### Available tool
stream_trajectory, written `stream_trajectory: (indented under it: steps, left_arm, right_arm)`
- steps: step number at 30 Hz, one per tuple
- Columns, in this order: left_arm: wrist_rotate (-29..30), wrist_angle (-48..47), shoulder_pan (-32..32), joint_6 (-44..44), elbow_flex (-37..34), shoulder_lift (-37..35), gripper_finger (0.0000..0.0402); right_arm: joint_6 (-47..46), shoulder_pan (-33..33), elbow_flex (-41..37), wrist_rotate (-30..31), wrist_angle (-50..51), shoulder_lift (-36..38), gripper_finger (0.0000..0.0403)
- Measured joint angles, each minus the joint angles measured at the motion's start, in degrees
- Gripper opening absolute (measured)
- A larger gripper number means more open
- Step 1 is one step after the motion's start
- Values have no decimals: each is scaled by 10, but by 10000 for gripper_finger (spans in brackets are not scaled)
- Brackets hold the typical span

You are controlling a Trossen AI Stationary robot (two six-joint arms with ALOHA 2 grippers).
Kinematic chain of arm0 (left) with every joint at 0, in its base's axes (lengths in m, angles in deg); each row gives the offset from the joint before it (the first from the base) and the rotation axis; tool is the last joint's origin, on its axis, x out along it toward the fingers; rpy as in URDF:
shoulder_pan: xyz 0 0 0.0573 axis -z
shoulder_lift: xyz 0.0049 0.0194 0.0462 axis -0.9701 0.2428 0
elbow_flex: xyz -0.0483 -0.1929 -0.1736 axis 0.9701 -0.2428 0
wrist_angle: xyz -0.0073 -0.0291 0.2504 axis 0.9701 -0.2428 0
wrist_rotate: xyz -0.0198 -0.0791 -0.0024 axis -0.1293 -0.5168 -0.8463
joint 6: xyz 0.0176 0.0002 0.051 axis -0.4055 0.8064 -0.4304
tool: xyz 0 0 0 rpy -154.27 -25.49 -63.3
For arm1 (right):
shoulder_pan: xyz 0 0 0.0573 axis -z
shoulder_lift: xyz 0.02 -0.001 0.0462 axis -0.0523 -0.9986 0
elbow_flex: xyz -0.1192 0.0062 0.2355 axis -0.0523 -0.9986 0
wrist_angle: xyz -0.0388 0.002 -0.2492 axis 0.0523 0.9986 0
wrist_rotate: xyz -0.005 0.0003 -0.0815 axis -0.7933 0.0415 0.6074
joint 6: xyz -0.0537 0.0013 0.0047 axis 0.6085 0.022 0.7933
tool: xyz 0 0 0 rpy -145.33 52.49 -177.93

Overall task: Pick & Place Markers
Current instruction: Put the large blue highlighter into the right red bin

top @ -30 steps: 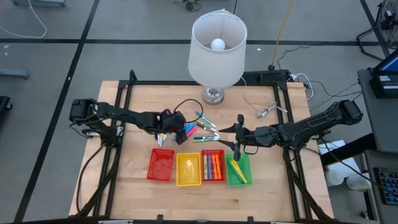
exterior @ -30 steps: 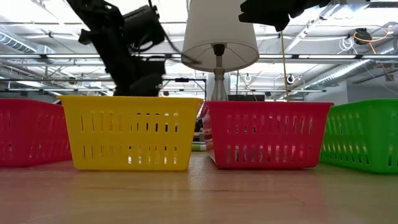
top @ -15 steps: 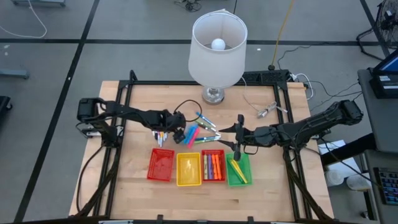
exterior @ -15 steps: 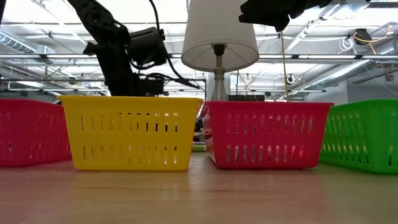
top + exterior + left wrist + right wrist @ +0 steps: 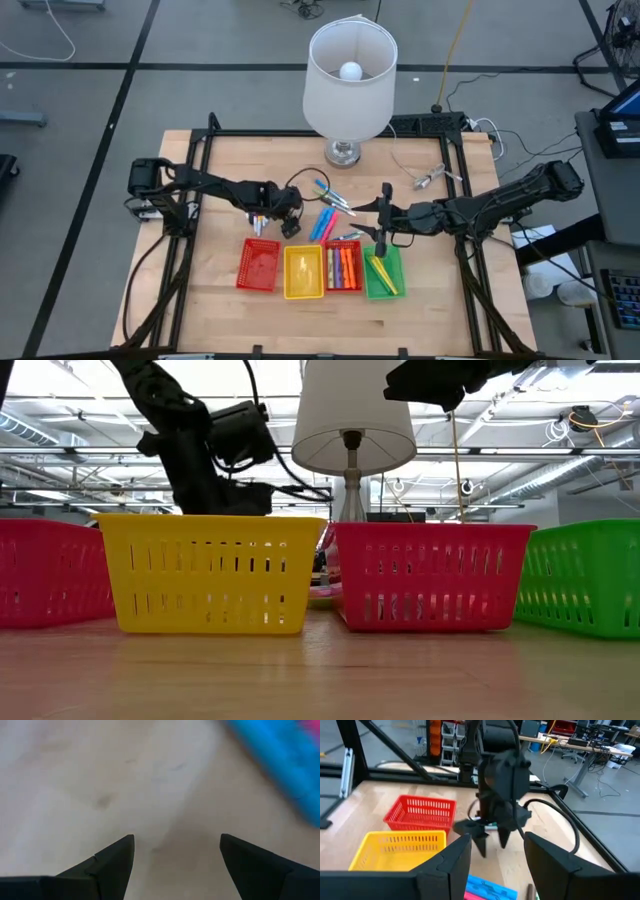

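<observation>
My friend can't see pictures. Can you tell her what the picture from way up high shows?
Two dark robot arms reach over a wooden table: the left gripper hangs open by loose markers, the right gripper over a green tray. Red, yellow and red trays sit beside it; a white lamp stands behind.

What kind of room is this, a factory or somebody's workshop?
Likely a large robotics lab or workshop: exposed ceiling trusses, desks with cables and equipment behind, and a wooden table framed for two robot arms.
</observation>
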Motion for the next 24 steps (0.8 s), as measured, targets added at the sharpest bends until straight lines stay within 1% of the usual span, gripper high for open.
stream_trajectory:
  steps: [3, 8, 12, 14, 19, 24]
  left_arm:
    - [-23, 32, 11, -18, 0, 0, 301]
    - [-27, 85, 29, -45, 0, 0, 301]
    - [-29, 126, 32, -31, 0, 0, 301]
    - [-32, 128, 31, -14, 4, -1, 301]
    - [-21, 129, 31, -1, 9, -1, 301]
    - [9, 137, 34, -9, 9, 7, 301]
  right_arm:
    - [3, 0, 0, -1, 14, 0, 171]
    - [1, 0, 0, 0, 27, 0, 171]
    - [1, 0, 0, 0, 21, 0, 171]
    - [2, 0, 0, 0, 17, 0, 171]
    - [4, 0, 0, 0, 12, 0, 171]
    - [7, 1, 0, 0, 11, 0, 171]
